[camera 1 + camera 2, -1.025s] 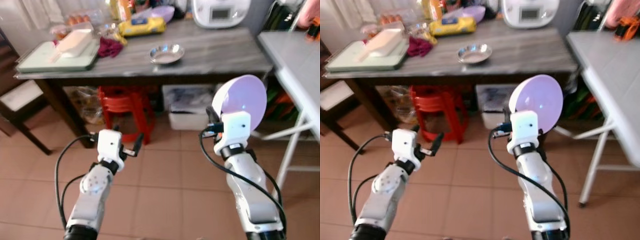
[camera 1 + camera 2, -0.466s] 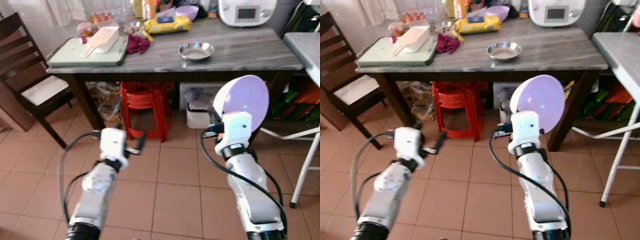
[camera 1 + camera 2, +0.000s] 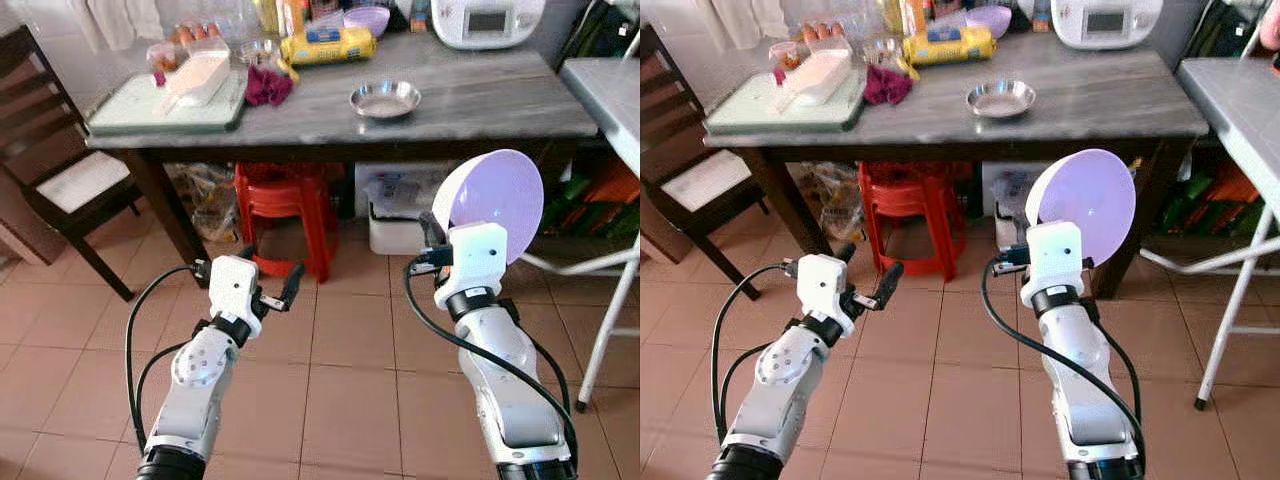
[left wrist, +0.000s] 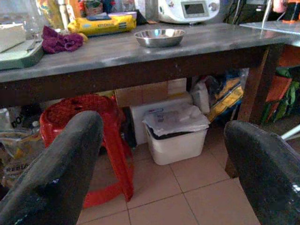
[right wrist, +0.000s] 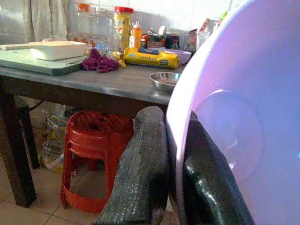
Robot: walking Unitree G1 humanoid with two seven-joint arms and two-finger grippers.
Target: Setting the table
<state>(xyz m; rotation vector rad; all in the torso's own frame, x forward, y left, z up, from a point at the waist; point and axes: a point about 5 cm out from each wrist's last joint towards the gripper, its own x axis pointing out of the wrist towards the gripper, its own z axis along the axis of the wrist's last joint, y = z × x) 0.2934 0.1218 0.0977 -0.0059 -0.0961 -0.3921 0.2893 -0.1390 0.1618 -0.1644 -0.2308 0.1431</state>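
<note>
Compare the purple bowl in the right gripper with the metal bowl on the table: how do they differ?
The purple bowl is lilac and matte; the metal bowl is shiny silver. The purple bowl is held on edge, clamped by the right gripper; the metal bowl sits upright on the table. Both are round and look empty.

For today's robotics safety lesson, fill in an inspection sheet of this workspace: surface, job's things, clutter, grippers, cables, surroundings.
Surface: grey table, partly bare.
Job's things: lilac bowl held on edge in the air; steel dish on the table.
Clutter: green tray, maroon cloth, yellow packet, white cooker.
Grippers: right gripper shut on the bowl's rim; left gripper open, empty.
Cables: black cables loop along both arms.
Surroundings: red stools and white bin under the table, dark chair, tiled floor.
</note>
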